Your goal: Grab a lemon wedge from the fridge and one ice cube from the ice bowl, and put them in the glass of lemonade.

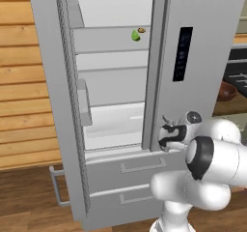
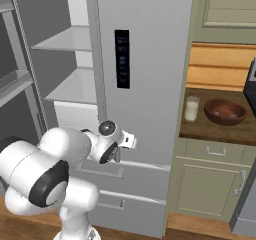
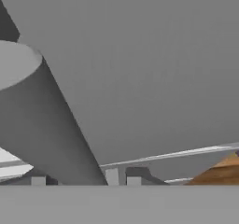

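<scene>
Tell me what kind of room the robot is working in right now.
A home kitchen, by the look of it. A tall grey fridge stands with its left door swung open, a wooden counter sits over pale green cabinets, and a brown ice bowl and a glass of lemonade stand on that counter.

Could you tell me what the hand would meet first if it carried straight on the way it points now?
Most likely the fridge: the hand sits low against the closed right door, and the hand view faces grey door surface and a bar handle close up. Exact gap is unclear.
</scene>
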You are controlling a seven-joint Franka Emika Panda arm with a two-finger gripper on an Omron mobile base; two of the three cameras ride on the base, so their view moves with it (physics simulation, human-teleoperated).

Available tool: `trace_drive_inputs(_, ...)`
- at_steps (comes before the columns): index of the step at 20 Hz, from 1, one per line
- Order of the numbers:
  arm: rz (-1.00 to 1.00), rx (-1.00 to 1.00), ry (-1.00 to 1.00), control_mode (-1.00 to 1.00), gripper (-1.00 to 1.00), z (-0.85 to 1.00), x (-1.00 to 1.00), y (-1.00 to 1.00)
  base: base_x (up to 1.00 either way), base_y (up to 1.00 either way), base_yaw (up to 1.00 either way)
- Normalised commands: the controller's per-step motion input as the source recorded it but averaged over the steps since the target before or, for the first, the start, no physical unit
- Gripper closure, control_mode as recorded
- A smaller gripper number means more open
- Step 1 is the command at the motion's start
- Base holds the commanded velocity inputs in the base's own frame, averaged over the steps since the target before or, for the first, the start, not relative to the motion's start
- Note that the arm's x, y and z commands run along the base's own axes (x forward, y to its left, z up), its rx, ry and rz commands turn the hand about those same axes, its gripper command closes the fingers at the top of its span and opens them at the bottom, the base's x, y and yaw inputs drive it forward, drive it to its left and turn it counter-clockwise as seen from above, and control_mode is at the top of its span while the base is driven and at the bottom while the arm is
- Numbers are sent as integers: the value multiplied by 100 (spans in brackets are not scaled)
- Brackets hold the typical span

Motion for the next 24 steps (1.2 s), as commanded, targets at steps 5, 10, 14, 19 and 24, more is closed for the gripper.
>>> trace_drive_inputs(5, -25, 2, -27, -100, 100, 44, -100, -91, 0, 0, 0)
trace_drive_inputs(10, -29, 0, -25, -100, 100, 52, -100, -95, 0, 0, 0)
trace_drive_inputs(14, -24, 2, -30, -100, 100, 67, -100, -76, 0, 0, 0)
trace_drive_inputs(19, -2, 1, -43, -100, -100, 99, -100, 60, 0, 0, 0)
trace_drive_inputs(24, -4, -5, -43, -100, -100, 100, -83, 100, 0, 0, 0)
